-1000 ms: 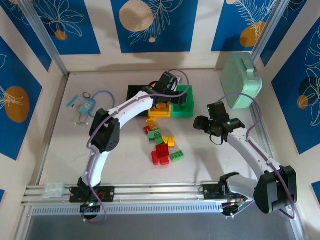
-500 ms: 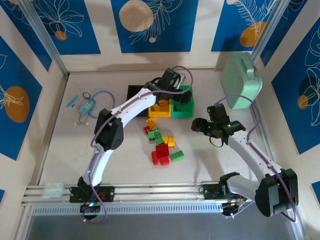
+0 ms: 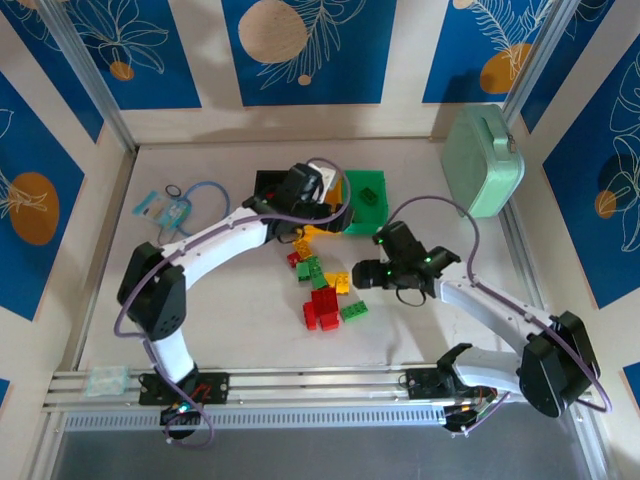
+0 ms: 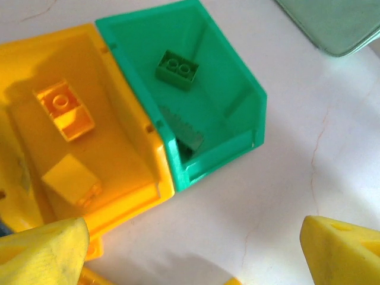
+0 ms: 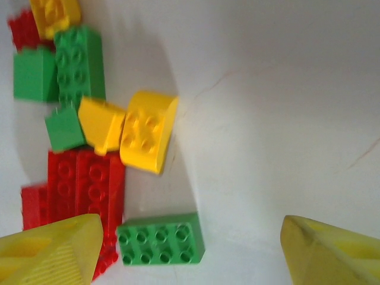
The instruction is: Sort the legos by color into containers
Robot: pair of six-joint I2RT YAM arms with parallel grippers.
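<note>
Chunky, studded plastic legos (image 5: 142, 130) are lying heaped on the pale, hairline-marked table (image 5: 267, 89), on the near side of the glossy green bin (image 4: 214, 160). Two green bricks are sitting inside it. Blue leaf-printed panels (image 3: 300, 50) are walling the table. I am spreading my right gripper (image 5: 190, 249) wide and empty nearer than the bin, and my left gripper (image 4: 196, 255) wide and empty just left of it.
</note>
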